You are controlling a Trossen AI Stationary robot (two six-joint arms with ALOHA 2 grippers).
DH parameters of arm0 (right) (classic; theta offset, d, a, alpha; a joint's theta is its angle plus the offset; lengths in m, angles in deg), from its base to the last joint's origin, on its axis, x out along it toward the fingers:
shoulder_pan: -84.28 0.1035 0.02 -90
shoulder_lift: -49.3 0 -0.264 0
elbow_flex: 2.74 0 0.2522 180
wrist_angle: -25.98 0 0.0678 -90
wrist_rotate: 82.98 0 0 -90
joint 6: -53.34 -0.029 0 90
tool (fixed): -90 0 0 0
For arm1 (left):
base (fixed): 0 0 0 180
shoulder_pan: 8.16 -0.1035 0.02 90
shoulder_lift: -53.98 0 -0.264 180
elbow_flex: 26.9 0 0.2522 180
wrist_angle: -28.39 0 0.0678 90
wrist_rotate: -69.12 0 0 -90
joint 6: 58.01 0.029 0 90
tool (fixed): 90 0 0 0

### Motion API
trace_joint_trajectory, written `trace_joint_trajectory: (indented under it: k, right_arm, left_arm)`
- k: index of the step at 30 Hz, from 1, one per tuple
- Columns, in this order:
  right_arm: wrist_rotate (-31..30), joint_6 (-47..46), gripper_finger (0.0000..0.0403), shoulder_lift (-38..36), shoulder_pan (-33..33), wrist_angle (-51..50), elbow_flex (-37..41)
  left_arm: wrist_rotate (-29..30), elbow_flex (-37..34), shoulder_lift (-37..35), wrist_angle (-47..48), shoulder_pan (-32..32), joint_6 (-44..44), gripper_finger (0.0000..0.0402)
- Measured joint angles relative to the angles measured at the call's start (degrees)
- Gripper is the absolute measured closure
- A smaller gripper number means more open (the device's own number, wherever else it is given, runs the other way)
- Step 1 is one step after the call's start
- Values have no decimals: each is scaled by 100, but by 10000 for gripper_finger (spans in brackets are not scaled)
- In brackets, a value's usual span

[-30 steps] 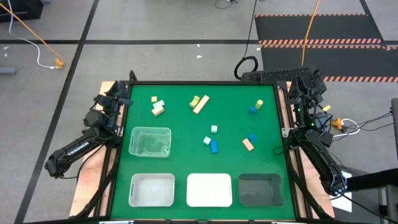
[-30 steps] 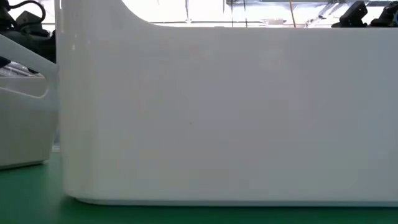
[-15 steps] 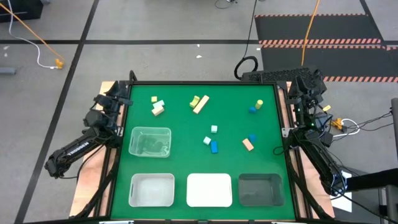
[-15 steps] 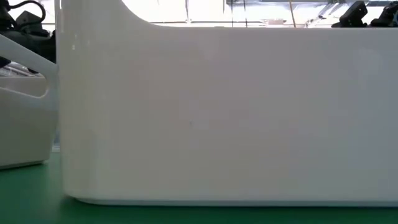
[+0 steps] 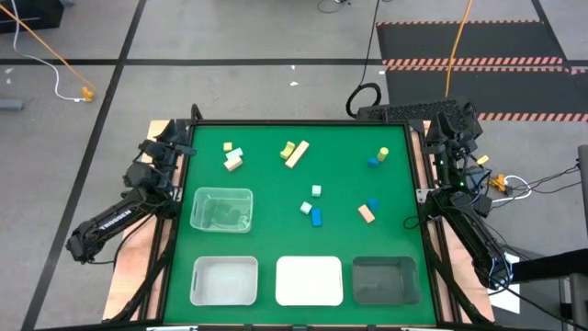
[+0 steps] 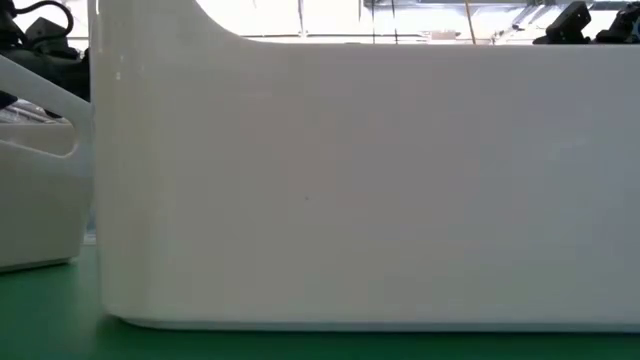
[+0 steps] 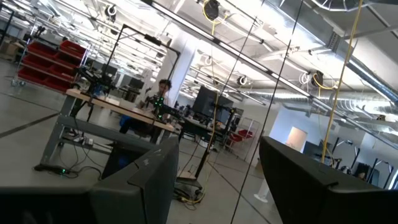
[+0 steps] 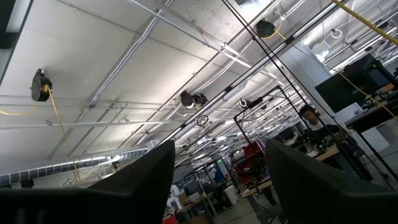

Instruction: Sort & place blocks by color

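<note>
Blocks (image 5: 315, 191) unmoved; both arms parked as before.

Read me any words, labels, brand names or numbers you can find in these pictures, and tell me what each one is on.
No readable text in any view.
The blocks, the white tray and the green table: no print visible.
Red bins on the shelves behind: any labels are too small to read.
Striped floor mat: only stripes, no words.

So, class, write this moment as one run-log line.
left gripper: open, empty, parked at table's left edge | right gripper: open, empty, parked right | blocks: loose on mat | trays: no blocks
</note>
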State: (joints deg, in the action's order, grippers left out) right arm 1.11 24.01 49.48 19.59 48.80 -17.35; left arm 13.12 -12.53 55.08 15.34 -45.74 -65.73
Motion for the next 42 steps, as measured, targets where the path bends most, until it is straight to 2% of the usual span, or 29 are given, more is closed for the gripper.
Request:
trace_joint_trajectory:
  k: [6,12,26,30,33,39,42]
  right_arm:
    - [0,-92,163,-2,0,0,0]
    - [-23,-1212,163,-2,2,0,1]
    - [-162,-2875,163,0,2,44,1]
    - [-475,-3287,163,0,2,44,2]
    - [-485,-3577,163,0,2,81,0]
    - [-451,-3578,163,26,2,92,-59]
    - [-306,-3242,163,160,1,-2,-219]
  left_arm:
    - [-1,0,1,2,0,0,176]
    - [-1,0,0,1,0,0,176]
    - [-2,0,1,1,0,1,176]
    - [-1,-2,1,2,0,0,176]
    - [-1,0,0,0,0,0,176]
    - [-2,0,1,0,0,0,176]
    - [-2,-2,2,2,0,0,176]
